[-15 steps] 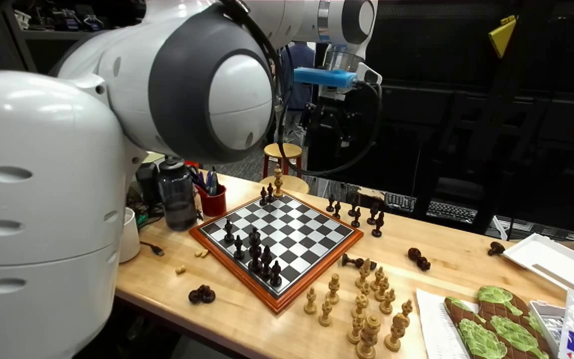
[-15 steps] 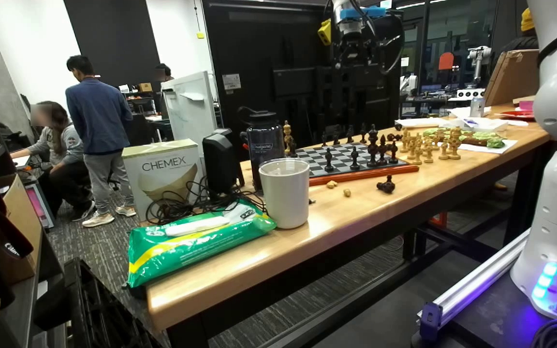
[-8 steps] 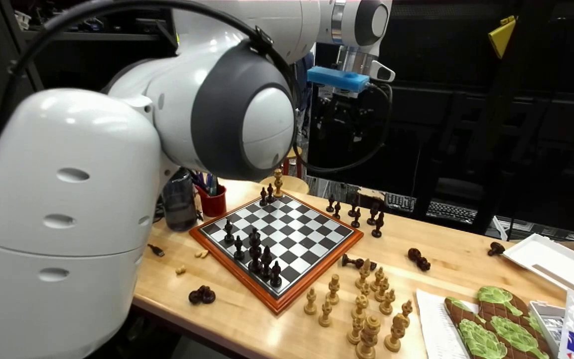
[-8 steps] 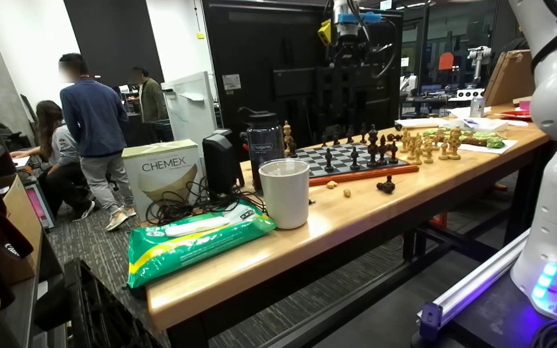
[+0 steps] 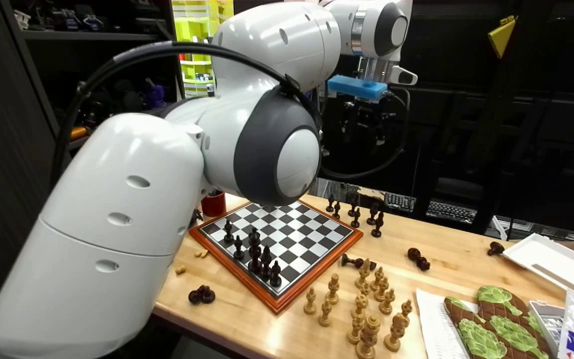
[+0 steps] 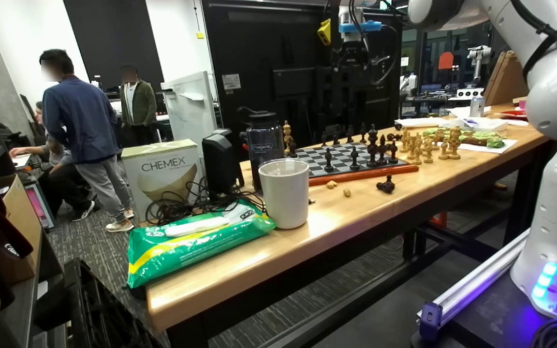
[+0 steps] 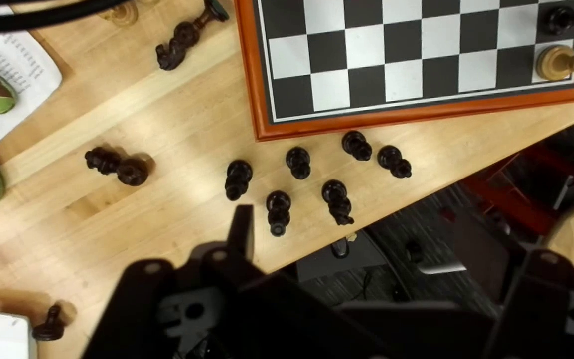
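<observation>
1. The gripper [image 7: 359, 240] is hanging well above the table [image 7: 167, 209], jaws standing wide apart, holding nothing
2. Six dark chess pieces [image 7: 278, 202] are standing nearest it, just beside the chessboard [image 5: 292, 227]
3. On the chessboard, more dark pieces [image 5: 275, 275] and, at a corner, one pale piece [image 7: 555, 63] are standing
4. Beside the chessboard, a pale cluster [image 5: 333, 289] is standing, with a dark piece [image 7: 186, 34] lying on its side close by
5. Farther from the chessboard, an oven mitt [image 5: 510, 326] is lying partly over a printed sheet [image 5: 432, 319]
6. Work is looking partway along: some pieces are occupying the chessboard, many are sitting off it
</observation>
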